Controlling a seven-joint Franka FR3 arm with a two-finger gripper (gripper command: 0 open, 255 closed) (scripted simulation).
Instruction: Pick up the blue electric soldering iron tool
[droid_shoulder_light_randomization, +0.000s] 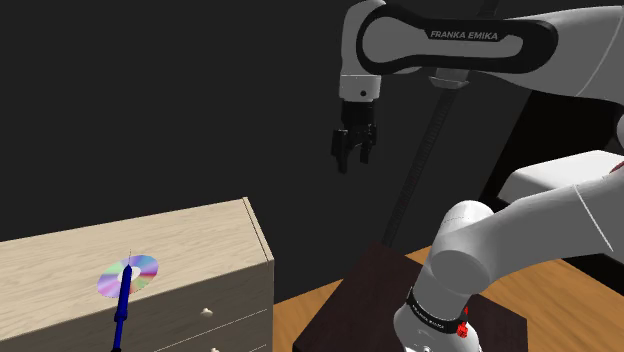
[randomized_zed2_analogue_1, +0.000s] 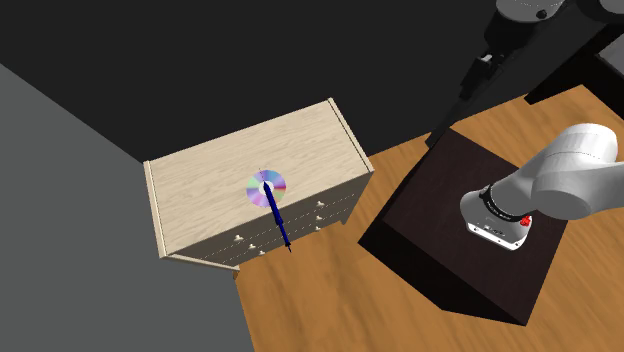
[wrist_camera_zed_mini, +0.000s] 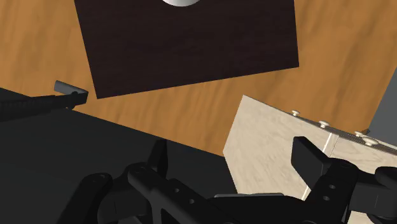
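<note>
the gripper (droid_shoulder_light_randomization: 355, 158) hangs high in the upper middle of the shoulder view, pointing down, with its two black fingers spread and nothing between them. the wrist view confirms the gap: the fingers (wrist_camera_zed_mini: 312, 159) stand apart over the corner of the dresser (wrist_camera_zed_mini: 267, 146) and the wood floor (wrist_camera_zed_mini: 159, 102). the blue soldering iron (droid_shoulder_light_randomization: 122, 298) lies at the lower left of the shoulder view, on top of the light wooden dresser (droid_shoulder_light_randomization: 200, 230). its thin tip end rests across a rainbow-sheen disc (droid_shoulder_light_randomization: 143, 268). in the second exterior view the soldering iron (randomized_zed2_analogue_1: 276, 215) sits left of centre, and its handle end appears to project past the dresser's front edge, above the drawer fronts. the gripper is well apart from the tool, nearer the dark stand (droid_shoulder_light_randomization: 370, 290) than the dresser. judgement: the open jaws suit an approach phase, and the grasp is not yet begun. the slim handle calls for jaws aligned across its long axis, clear of the disc.
</note>
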